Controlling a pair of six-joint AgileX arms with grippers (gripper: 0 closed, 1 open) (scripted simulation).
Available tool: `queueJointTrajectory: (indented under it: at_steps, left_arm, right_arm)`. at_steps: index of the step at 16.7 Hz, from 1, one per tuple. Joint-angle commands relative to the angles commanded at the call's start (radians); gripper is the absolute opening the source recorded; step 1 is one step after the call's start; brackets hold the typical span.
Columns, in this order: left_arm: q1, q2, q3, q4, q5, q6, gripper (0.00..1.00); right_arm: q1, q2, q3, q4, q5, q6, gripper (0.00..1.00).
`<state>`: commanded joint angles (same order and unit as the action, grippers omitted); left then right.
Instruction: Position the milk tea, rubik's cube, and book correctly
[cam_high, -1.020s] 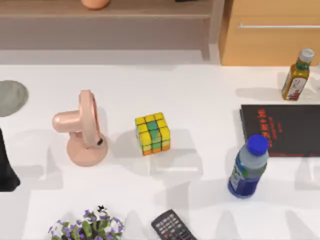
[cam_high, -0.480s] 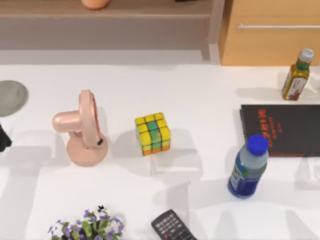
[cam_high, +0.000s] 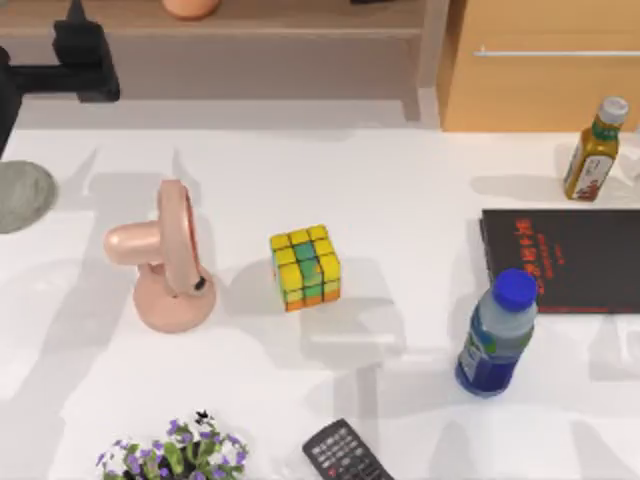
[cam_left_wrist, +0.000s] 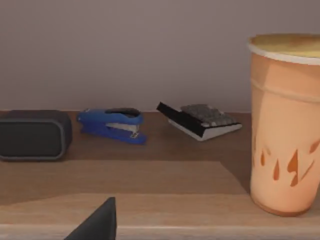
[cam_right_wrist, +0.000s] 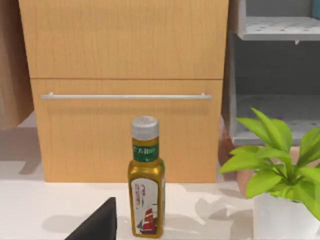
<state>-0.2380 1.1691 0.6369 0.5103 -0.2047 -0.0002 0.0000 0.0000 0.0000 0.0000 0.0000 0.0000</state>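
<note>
The peach-orange milk tea (cam_left_wrist: 285, 125) stands upright on the wooden shelf (cam_high: 300, 20) at the back; its base shows at the shelf's edge (cam_high: 190, 8). My left gripper (cam_high: 88, 52) hovers at the back left, level with the shelf and to the left of the cup, apart from it. The rubik's cube (cam_high: 305, 267) sits mid-table. At the right edge lies the black book (cam_high: 565, 262) with red characters. A dark piece of my right gripper (cam_right_wrist: 95, 224) shows in the right wrist view, facing the cabinet.
A pink fan (cam_high: 165, 260) stands left of the cube, a blue-capped bottle (cam_high: 497, 335) in front of the book, an olive bottle (cam_high: 595, 150) behind it. A remote (cam_high: 345, 455) and flowers (cam_high: 175, 455) sit at the front. On the shelf lie a stapler (cam_left_wrist: 112, 125), speaker (cam_left_wrist: 32, 135) and calculator (cam_left_wrist: 200, 120).
My left arm has risen from the table's left edge and swung to the back left, up by the shelf. Nothing on the table has moved.
</note>
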Motion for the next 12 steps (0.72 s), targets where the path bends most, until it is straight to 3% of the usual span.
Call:
queueJointTrajectory:
  at_steps: [6, 12]
  left_arm:
    - [-0.1, 0.536, 0.278, 0.224, -0.091, 0.002, 1.0]
    - [-0.142, 0.706, 0.406, 0.329, -0.129, 0.006, 1.0]
  right_arm:
    - [0.0, 0.0, 0.0, 0.0, 0.0, 0.0, 1.0]
    - [0.0, 0.0, 0.0, 0.0, 0.0, 0.0, 1.0]
